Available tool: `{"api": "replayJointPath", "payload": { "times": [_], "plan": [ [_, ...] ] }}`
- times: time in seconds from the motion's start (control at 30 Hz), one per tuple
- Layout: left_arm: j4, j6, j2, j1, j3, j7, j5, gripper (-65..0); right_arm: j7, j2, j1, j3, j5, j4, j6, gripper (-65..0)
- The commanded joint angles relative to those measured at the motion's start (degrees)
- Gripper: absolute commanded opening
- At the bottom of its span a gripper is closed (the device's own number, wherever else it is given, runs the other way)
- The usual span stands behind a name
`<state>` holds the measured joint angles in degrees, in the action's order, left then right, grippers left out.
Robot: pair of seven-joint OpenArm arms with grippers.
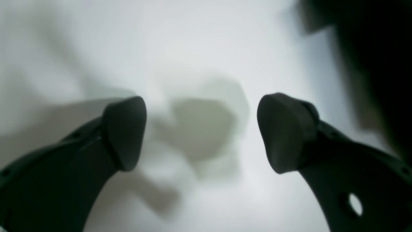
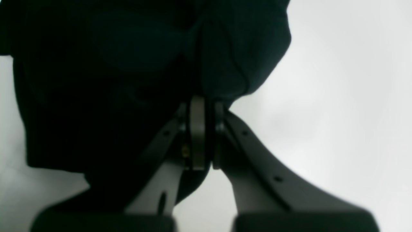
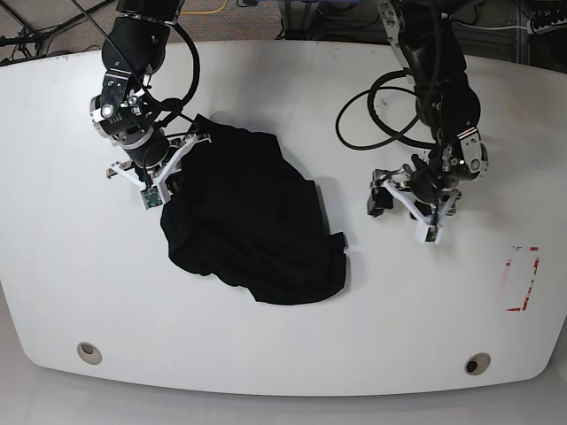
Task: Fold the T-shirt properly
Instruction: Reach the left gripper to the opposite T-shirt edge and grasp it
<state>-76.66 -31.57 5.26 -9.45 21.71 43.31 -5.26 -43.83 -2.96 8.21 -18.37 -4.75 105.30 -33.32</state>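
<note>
- A white table [image 3: 266, 354] spans the scene.
- The black T-shirt [image 3: 252, 221] lies crumpled left of centre.
- The right gripper [image 2: 204, 106] pinches its edge, jaws closed.
- The left gripper [image 1: 201, 132] gapes empty, well apart from it.

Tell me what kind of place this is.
Probably a robotics lab: two cabled robot arms over a white table, a black T-shirt as test piece, and loose wires behind the table.

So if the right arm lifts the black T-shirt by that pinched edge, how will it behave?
The T-shirt lies crumpled in soft folds, so it will probably hang limp and stretch downward. The right gripper pinches just a small bunch, so most cloth would likely drag across the table.
</note>
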Motion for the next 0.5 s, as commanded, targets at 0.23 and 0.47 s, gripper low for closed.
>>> {"api": "replayJointPath", "payload": {
  "times": [0.23,0.47],
  "plan": [
    [2.3,-0.8,2.1,-3.1,-1.7,-1.9,-1.1,-11.7,1.1,-0.4,-0.5,-0.3,-0.5,1.9,0.0,-64.0],
    [4.4,-0.7,2.5,-4.3,-3.0,-2.3,-2.0,-12.0,1.2,-0.5,-0.5,-0.2,-0.6,1.9,0.1,-64.1]
  ]
}}
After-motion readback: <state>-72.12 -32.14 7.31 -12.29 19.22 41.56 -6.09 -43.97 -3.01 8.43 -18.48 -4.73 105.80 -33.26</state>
